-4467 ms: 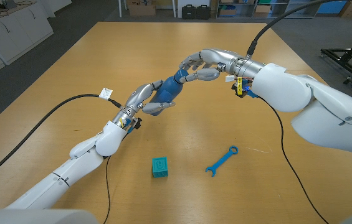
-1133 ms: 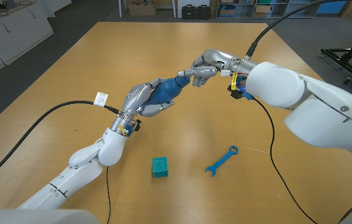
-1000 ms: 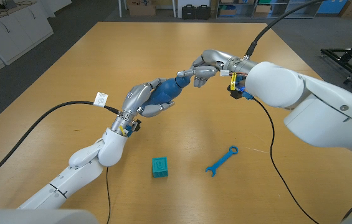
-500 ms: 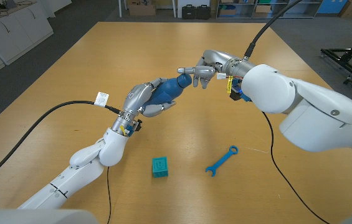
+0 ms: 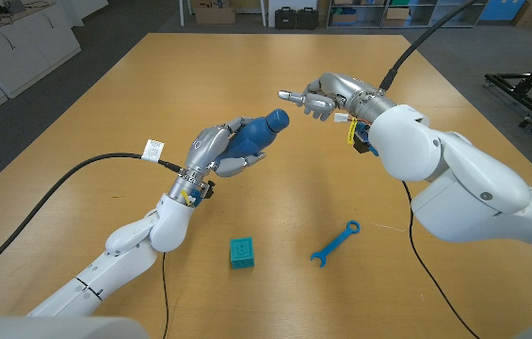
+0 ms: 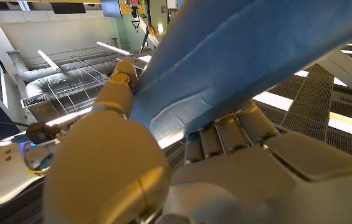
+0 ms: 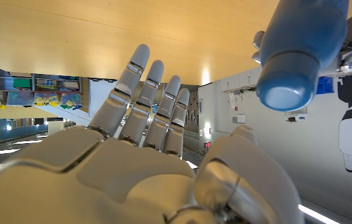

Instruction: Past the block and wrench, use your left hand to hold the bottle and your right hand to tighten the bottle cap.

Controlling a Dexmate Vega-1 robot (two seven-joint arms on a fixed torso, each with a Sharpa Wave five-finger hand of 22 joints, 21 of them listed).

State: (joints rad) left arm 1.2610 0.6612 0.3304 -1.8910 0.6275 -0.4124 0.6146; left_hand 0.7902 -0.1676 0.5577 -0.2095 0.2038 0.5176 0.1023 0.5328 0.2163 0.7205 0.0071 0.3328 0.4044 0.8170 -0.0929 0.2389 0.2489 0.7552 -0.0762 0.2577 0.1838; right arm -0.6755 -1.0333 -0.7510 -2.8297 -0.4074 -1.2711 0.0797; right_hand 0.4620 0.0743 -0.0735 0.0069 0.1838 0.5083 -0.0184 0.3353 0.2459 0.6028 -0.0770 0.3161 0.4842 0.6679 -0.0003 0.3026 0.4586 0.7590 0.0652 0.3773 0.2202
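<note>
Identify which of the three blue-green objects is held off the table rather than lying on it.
The blue bottle: the left robot hand grips it in the air, while the block and wrench lie on the table.

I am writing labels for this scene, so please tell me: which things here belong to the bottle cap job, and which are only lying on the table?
Belong to the job:
- blue bottle, held by the left robot hand
- bottle cap, at its free end
- right robot hand, open, apart from the cap

Only lying about:
- teal block
- blue wrench
</note>
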